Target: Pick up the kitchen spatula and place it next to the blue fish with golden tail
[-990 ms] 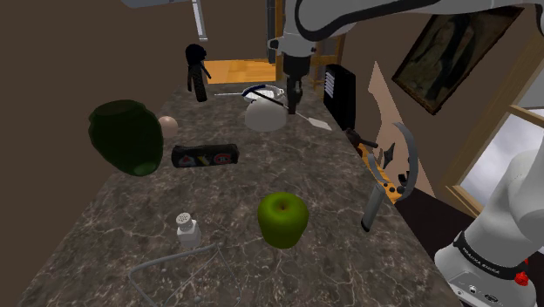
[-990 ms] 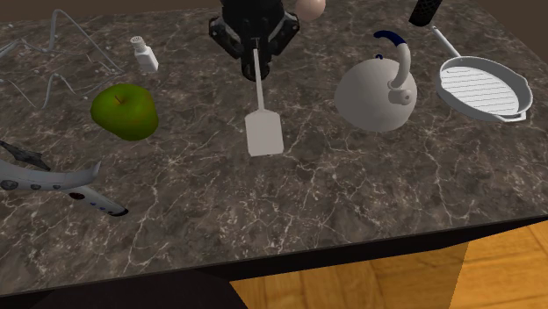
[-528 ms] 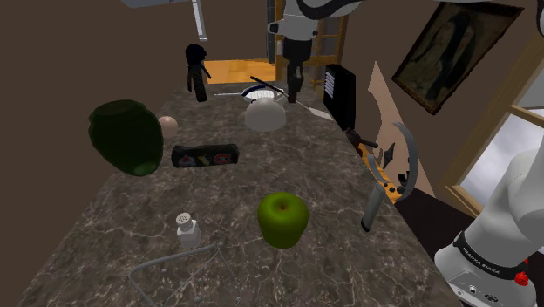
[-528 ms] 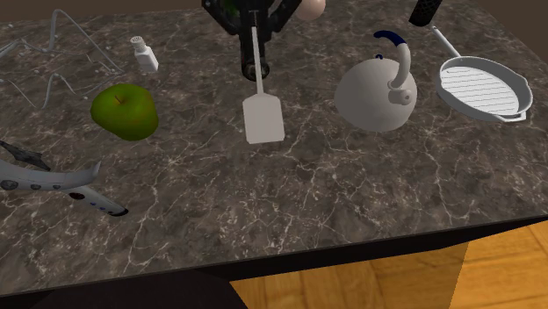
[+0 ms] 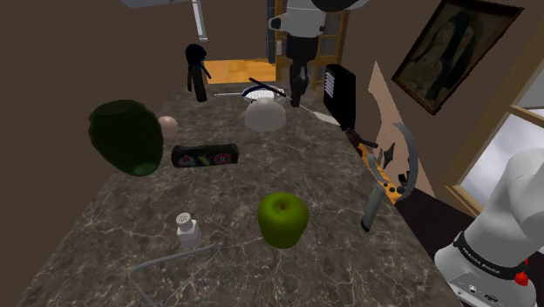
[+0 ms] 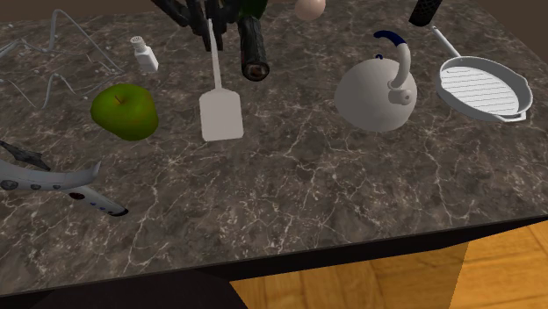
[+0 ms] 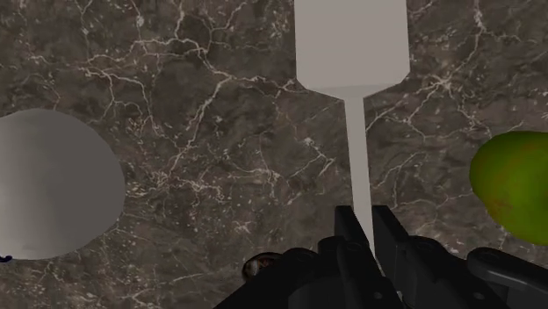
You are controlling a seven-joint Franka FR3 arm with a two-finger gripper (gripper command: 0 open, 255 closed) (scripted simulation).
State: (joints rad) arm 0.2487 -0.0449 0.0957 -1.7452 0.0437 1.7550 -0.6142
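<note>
Dark veined counter [image 6: 351, 193], wood floor [image 6: 501, 272] beyond; fingers [image 7: 344, 239] clasp spatula [image 7: 351, 44].

Marble ctr-top [image 6: 351, 202] w/ pale veins, matt grey spatula [image 6: 220, 116], smooth matt kettle [image 6: 373, 97], shiny apple [image 6: 125, 111]

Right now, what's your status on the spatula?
Fingers shut on spatula handle. Blade hangs over counter. Green apple and white kettle flank it, not touching.
</note>
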